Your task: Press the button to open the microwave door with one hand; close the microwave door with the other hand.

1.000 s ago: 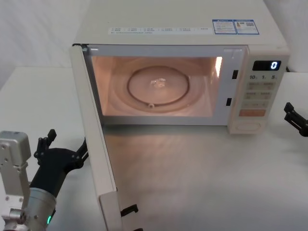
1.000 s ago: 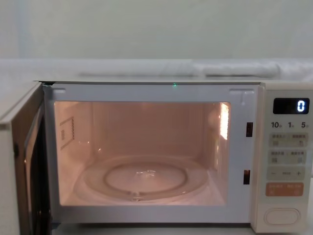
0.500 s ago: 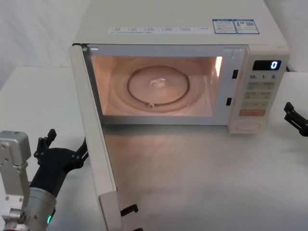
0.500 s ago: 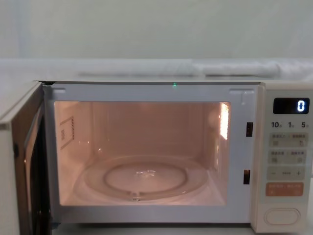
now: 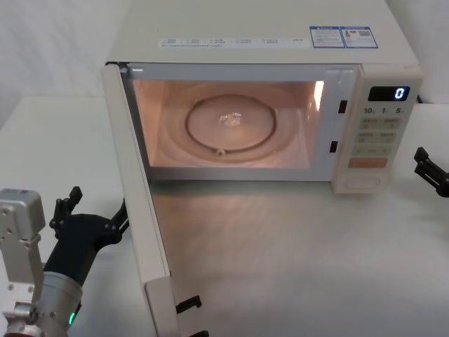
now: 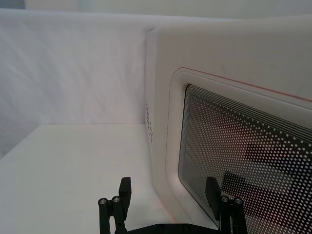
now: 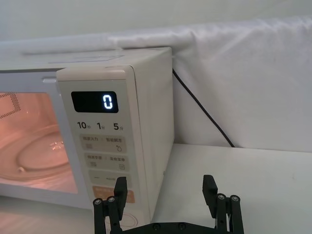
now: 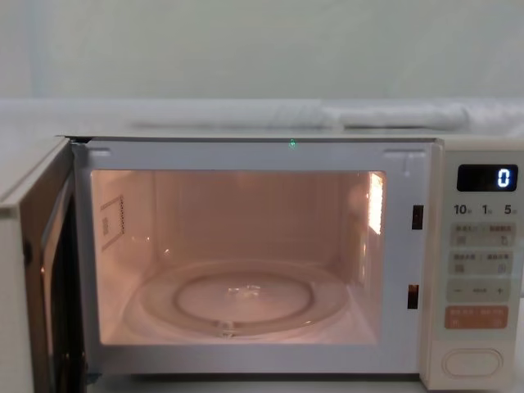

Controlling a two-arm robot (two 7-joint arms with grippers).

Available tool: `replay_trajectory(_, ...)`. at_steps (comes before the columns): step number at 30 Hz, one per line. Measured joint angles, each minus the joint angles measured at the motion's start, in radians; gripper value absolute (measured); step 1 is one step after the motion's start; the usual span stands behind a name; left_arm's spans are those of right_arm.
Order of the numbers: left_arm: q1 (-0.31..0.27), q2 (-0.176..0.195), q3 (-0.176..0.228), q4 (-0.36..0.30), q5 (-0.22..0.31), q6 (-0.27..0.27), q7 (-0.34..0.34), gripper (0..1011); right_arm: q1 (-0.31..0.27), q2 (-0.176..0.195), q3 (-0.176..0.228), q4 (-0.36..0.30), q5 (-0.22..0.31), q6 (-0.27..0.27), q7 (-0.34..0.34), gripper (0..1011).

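Head view shows the microwave (image 5: 263, 42) filling the upper middle of the frame on a pale surface (image 5: 302, 267), its cavity lit orange-pink with a glass turntable (image 5: 229, 125) lying flat inside. The microwave door (image 5: 140, 203) stands wide open, hinged at the upper left of the oven and swung out toward the lower left of the frame, so that only its thin edge and inner face show from above. At the right of the oven the control panel carries a black display (image 5: 389, 94) reading 0, and the button (image 5: 362, 184), a wide cream pill-shaped key, sits at the very bottom of that panel beneath an orange key (image 5: 367, 163). The left tool (image 5: 91, 210) sits at the lower left of the frame, just beside the outer face of the open door, its black fingers spread apart and holding nothing; whether a fingertip actually touches the door cannot be told. In the left wrist view the two fingers (image 6: 213, 191) of that tool stand wide apart in front of the door's dotted dark window (image 6: 248, 165). The right tool (image 5: 429, 170) is at the right edge of the frame, near the panel's lower corner but apart from it. In the right wrist view its fingers (image 7: 209, 184) are likewise spread open and empty, with the panel and its lit 0 beyond them. Chest view, from the front, shows the lit cavity open, the door edge at the far left and the button (image 8: 472, 361) at the lower right.
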Motion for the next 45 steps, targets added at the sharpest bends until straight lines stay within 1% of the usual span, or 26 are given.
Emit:
replay_trajectory(5, 0.000, 0.000, 0.000, 0.000, 0.000, 0.000, 0.000, 1000, 0.000, 0.000, 0.000, 0.000, 0.000, 0.000, 0.000, 1002)
replay_trajectory(6, 0.000, 0.000, 0.000, 0.000, 0.000, 0.000, 0.000, 968, 0.000, 0.000, 0.000, 0.000, 0.000, 0.000, 0.000, 1002)
replay_trajectory(8, 0.000, 0.000, 0.000, 0.000, 0.000, 0.000, 0.000, 944, 0.000, 0.000, 0.000, 0.000, 0.000, 0.000, 0.000, 1002)
replay_trajectory(11, 0.000, 0.000, 0.000, 0.000, 0.000, 0.000, 0.000, 838, 0.000, 0.000, 0.000, 0.000, 0.000, 0.000, 0.000, 1002)
replay_trajectory(15, 0.000, 0.000, 0.000, 0.000, 0.000, 0.000, 0.000, 762, 0.000, 0.000, 0.000, 0.000, 0.000, 0.000, 0.000, 1002)
replay_trajectory(16, 0.000, 0.000, 0.000, 0.000, 0.000, 0.000, 0.000, 707, 0.000, 0.000, 0.000, 0.000, 0.000, 0.000, 0.000, 1002)
replay_trajectory(17, 0.000, 0.000, 0.000, 0.000, 0.000, 0.000, 0.000, 686, 0.000, 0.000, 0.000, 0.000, 0.000, 0.000, 0.000, 1002)
replay_trajectory(19, 0.000, 0.000, 0.000, 0.000, 0.000, 0.000, 0.000, 605, 0.000, 0.000, 0.000, 0.000, 0.000, 0.000, 0.000, 1002)
replay_trajectory(20, 0.000, 0.000, 0.000, 0.000, 0.000, 0.000, 0.000, 589, 0.000, 0.000, 0.000, 0.000, 0.000, 0.000, 0.000, 1002)
replay_trajectory(21, 0.000, 0.000, 0.000, 0.000, 0.000, 0.000, 0.000, 544, 0.000, 0.000, 0.000, 0.000, 0.000, 0.000, 0.000, 1002)
replay_trajectory(22, 0.000, 0.000, 0.000, 0.000, 0.000, 0.000, 0.000, 530, 0.000, 0.000, 0.000, 0.000, 0.000, 0.000, 0.000, 1002)
replay_trajectory(24, 0.000, 0.000, 0.000, 0.000, 0.000, 0.000, 0.000, 442, 0.000, 0.000, 0.000, 0.000, 0.000, 0.000, 0.000, 1002)
replay_trajectory(29, 0.000, 0.000, 0.000, 0.000, 0.000, 0.000, 0.000, 292, 0.000, 0.000, 0.000, 0.000, 0.000, 0.000, 0.000, 1002)
replay_trajectory(30, 0.000, 0.000, 0.000, 0.000, 0.000, 0.000, 0.000, 237, 0.000, 0.000, 0.000, 0.000, 0.000, 0.000, 0.000, 1002)
replay_trajectory(32, 0.000, 0.000, 0.000, 0.000, 0.000, 0.000, 0.000, 194, 0.000, 0.000, 0.000, 0.000, 0.000, 0.000, 0.000, 1002)
replay_trajectory(33, 0.000, 0.000, 0.000, 0.000, 0.000, 0.000, 0.000, 135, 0.000, 0.000, 0.000, 0.000, 0.000, 0.000, 0.000, 1002)
replay_trajectory(36, 0.000, 0.000, 0.000, 0.000, 0.000, 0.000, 0.000, 77, 0.000, 0.000, 0.000, 0.000, 0.000, 0.000, 0.000, 1002)
replay_trajectory(37, 0.000, 0.000, 0.000, 0.000, 0.000, 0.000, 0.000, 21, 0.000, 0.000, 0.000, 0.000, 0.000, 0.000, 0.000, 1002)
replay_trajectory(39, 0.000, 0.000, 0.000, 0.000, 0.000, 0.000, 0.000, 0, 0.000, 0.000, 0.000, 0.000, 0.000, 0.000, 0.000, 1002)
replay_trajectory(45, 0.000, 0.000, 0.000, 0.000, 0.000, 0.000, 0.000, 0, 0.000, 0.000, 0.000, 0.000, 0.000, 0.000, 0.000, 1002)
